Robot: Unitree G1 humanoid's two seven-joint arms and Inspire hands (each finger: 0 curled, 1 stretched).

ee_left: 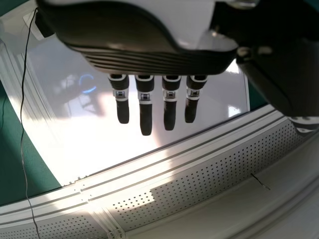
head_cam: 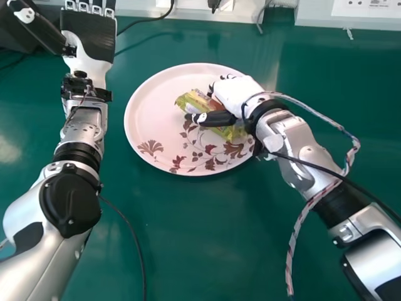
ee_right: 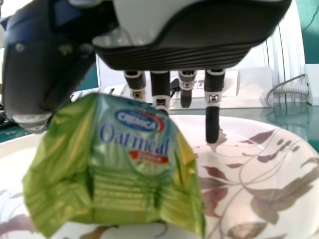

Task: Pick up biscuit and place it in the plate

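Head view: right hand, spread over the biscuit packet, could snag its wrapper on lifting, dragging it past the plate's right edge; left hand spread.

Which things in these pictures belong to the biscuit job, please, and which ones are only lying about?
For the job:
- biscuit packet, over the plate
- plate, with a leaf pattern
- right robot hand, at the packet

Not for the job:
- left robot hand, idle beside the plate, open
- thin black cable
- white panel at the table's far edge
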